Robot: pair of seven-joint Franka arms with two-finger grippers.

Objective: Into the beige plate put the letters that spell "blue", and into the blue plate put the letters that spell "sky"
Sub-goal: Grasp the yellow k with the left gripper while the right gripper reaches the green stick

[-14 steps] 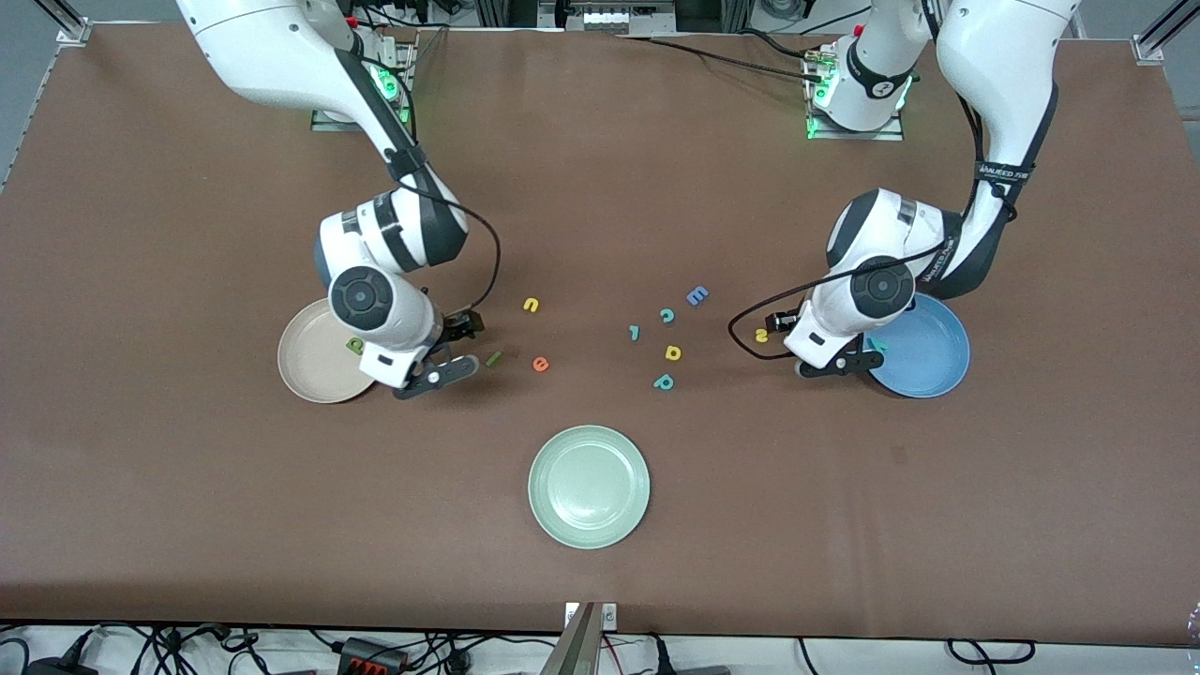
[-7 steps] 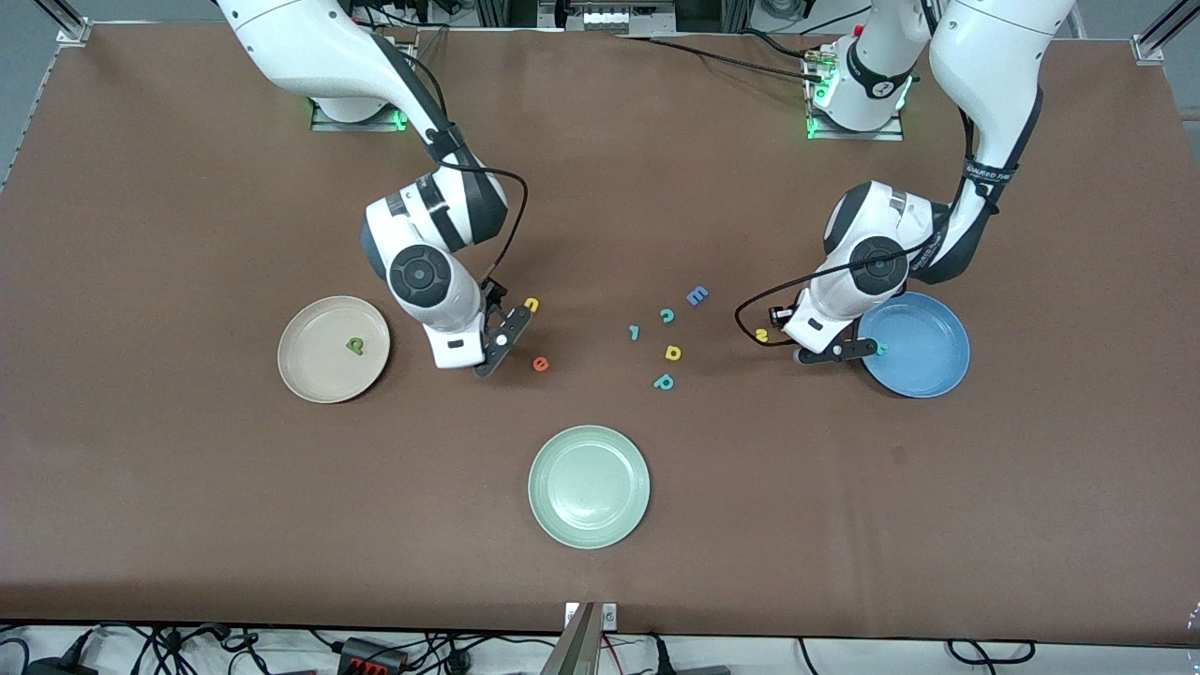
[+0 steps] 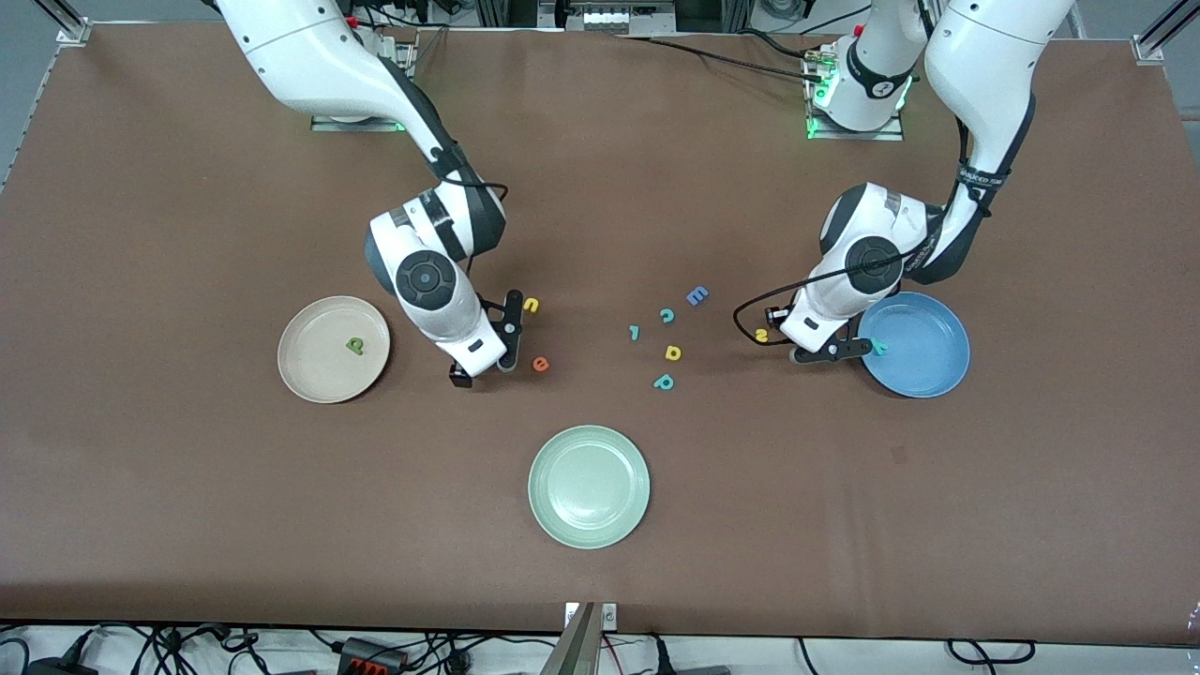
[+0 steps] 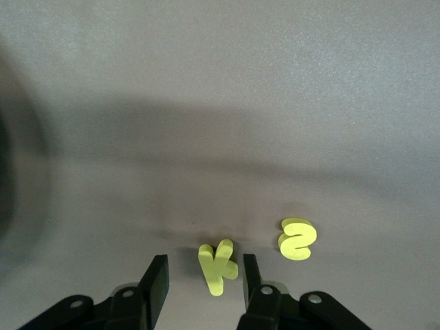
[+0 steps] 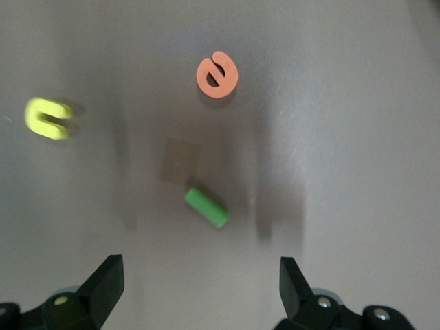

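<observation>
Since a second ago the right arm has swung from the beige plate (image 3: 333, 349) out to the loose letters, leaving the dark green b (image 3: 354, 346) lying in that plate. On the brown table (image 3: 187, 525), the pale green plate (image 3: 589, 486) sits nearest the front camera, the blue plate (image 3: 914, 344) toward the left arm's end.

The right gripper (image 5: 199, 285) hangs with its jaws spread wide over the green l (image 5: 206, 207), holding nothing; the orange e (image 3: 540, 364) and yellow u (image 3: 532, 304) lie close by on the table.

The left gripper (image 4: 201, 278) is down at the table just beside the blue plate's rim, its fingers partly closed, and the yellow k (image 4: 218, 266) stands between them against one finger; whether it is truly gripped I cannot tell. The yellow s (image 4: 297, 238) lies just beside it. A small teal letter (image 3: 880, 347) rests at the blue plate's edge.

Mid-table lie the blue E (image 3: 697, 295), a teal c (image 3: 667, 315), a yellow a (image 3: 672, 352) and a teal p (image 3: 664, 382).
</observation>
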